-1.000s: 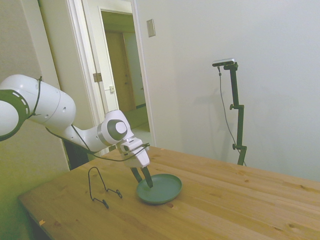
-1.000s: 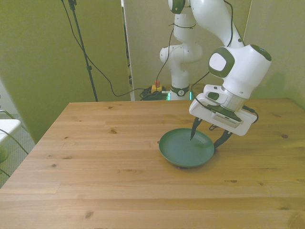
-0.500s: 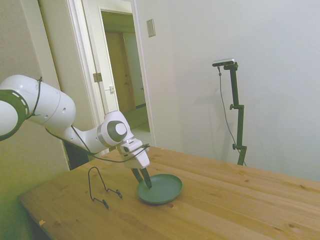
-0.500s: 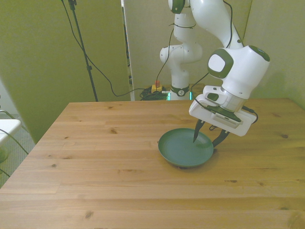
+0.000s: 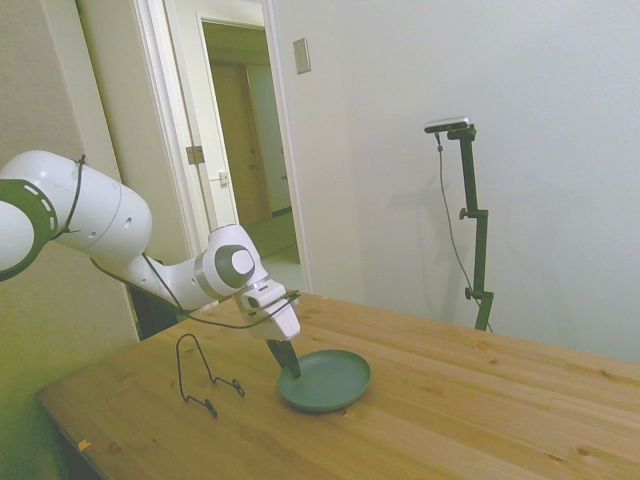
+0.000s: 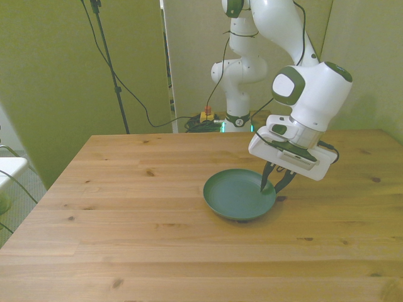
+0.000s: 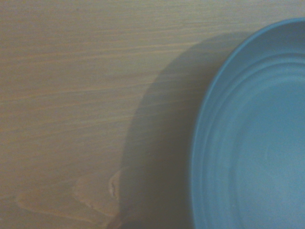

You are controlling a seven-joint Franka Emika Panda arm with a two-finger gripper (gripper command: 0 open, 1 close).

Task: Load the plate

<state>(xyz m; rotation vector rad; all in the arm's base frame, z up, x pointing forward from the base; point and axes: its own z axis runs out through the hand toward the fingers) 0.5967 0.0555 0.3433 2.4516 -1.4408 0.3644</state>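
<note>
**Gripper closed on plate rim; plate on table, wire stand apart**

The plate [image 6: 238, 195] lay on the wooden table [image 6: 126, 239], toward the front view's right of centre, and appeared to rest flat or nearly so. Its teal-green surface was bare. In the wrist view the plate [image 7: 252, 138] filled one side of the picture, showing faint concentric rings inside a low raised rim, with a shadow cast on the wood beside it.

The gripper [image 6: 276, 183] stood at the plate's edge on the front view's right. Its two dark fingers [image 6: 264, 178] were drawn close together across the rim, one tip inside the plate and the other just outside, so the fingers were clenched on the plate's rim. In the side view the gripper [image 5: 287, 362] met the plate [image 5: 325, 380] at its near-left edge, with the white wrist tilted downward above it.

A thin black wire stand [image 5: 203, 374] stood on the table beside the arm in the side view, clear of the plate and not touching it.
</note>
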